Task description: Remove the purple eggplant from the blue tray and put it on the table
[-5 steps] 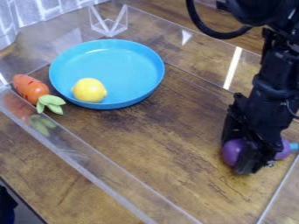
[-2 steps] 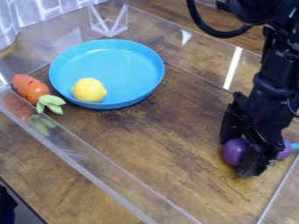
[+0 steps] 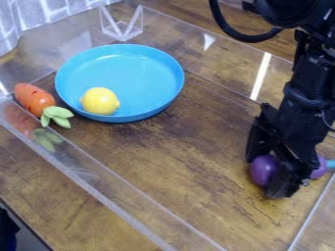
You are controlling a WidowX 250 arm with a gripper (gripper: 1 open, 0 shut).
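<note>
The purple eggplant (image 3: 265, 171) lies on the dark wood table (image 3: 157, 172) at the far right, its teal stem (image 3: 327, 165) pointing right. My black gripper (image 3: 285, 173) stands straight down over it, open, with a finger on each side of the body, which hides part of it. The blue tray (image 3: 137, 67) sits at the upper left, well away from the gripper, and holds only a yellow lemon (image 3: 100, 100).
An orange carrot (image 3: 34, 97) with green leaves lies on the table just left of the tray. A clear plastic stand (image 3: 121, 20) is behind the tray. Transparent low walls run along the table's edges.
The gripper's fingers have spread slightly apart around the eggplant, which stays resting on the table. Arm, tray, lemon and carrot have not moved.
</note>
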